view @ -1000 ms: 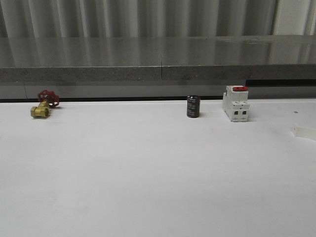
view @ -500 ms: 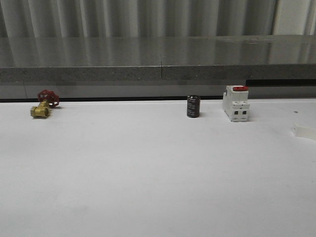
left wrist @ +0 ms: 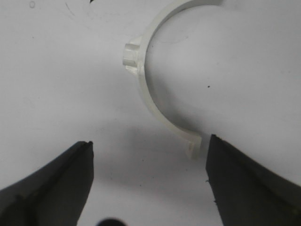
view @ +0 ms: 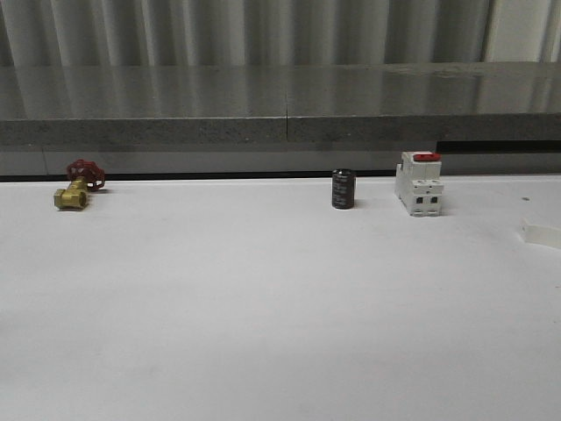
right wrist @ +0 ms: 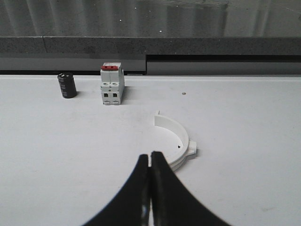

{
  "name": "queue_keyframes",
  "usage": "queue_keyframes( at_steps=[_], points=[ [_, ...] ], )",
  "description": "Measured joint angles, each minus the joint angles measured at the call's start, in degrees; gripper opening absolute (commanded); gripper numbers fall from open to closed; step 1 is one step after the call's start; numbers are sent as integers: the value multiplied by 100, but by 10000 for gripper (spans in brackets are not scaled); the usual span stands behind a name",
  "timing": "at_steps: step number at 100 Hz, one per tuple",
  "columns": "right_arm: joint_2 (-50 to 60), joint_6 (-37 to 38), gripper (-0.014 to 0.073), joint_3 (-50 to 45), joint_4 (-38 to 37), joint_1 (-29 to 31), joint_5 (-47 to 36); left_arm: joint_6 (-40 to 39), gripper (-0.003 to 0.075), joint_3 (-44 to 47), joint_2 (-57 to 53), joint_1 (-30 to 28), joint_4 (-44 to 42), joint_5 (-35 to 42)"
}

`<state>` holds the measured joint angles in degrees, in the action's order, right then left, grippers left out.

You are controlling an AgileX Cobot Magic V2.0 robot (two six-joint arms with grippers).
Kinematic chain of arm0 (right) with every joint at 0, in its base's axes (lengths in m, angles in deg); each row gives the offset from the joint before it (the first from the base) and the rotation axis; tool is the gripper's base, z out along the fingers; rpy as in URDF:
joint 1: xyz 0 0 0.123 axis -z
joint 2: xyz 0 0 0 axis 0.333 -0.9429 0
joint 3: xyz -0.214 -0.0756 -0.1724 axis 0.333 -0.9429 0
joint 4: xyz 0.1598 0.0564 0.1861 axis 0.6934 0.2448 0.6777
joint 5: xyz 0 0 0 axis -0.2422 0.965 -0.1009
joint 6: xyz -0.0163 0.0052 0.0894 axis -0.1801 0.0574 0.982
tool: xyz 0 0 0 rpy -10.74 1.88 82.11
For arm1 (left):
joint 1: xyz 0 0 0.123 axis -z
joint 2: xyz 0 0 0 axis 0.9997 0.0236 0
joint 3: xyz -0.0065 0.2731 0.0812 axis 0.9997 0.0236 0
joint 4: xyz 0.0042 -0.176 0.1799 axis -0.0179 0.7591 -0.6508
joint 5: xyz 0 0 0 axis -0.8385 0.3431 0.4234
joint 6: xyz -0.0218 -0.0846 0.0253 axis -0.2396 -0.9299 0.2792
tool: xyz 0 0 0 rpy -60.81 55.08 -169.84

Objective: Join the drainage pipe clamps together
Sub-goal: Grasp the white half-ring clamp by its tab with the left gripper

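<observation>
The white bench (view: pixel 263 307) carries everything. Along its far edge stand a white circuit breaker (view: pixel 419 184) with a red top, toward the right, a black cylinder (view: pixel 343 189) just left of it, and a brass valve (view: pixel 77 186) with a red handwheel toward the far left corner. At the right edge lies a bit of white plastic (view: pixel 542 232), too small to tell what. One white half-ring pipe clamp (right wrist: pixel 178 140) lies flat beyond the right gripper (right wrist: pixel 150 162), whose jaws are pressed together, holding nothing. The other pipe clamp half (left wrist: pixel 155 80) lies flat before the left gripper (left wrist: pixel 149 153), jaws spread wide and empty, its end tab just beside one finger (left wrist: pixel 240 179).
</observation>
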<state>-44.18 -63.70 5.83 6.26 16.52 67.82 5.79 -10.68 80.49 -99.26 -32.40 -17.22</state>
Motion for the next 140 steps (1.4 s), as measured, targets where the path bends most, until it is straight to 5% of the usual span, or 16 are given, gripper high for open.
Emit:
queue_keyframes(
  at_steps=[34, 69, 79, 100, 119, 140],
  points=[
    [0, 0, -67, 0, 0, 0, -10, 0, 490, -1009, 1536, -13, 8, -192],
    [0, 0, -67, 0, 0, 0, -10, -9, 480, -1286, 1978, -13, 8, 21],
    [0, 0, -67, 0, 0, 0, -10, -9, 364, -1286, 2044, -13, 8, 131],
    [0, 0, -67, 0, 0, 0, -10, -9, -20, -1296, 2052, -13, 8, 253],
    [0, 0, -67, 0, 0, 0, -10, -9, -21, -1295, 1950, 151, 8, 265],
    [0, 0, -67, 0, 0, 0, -10, -13, -21, -1295, 1571, 1020, 452, 417]
  ],
)
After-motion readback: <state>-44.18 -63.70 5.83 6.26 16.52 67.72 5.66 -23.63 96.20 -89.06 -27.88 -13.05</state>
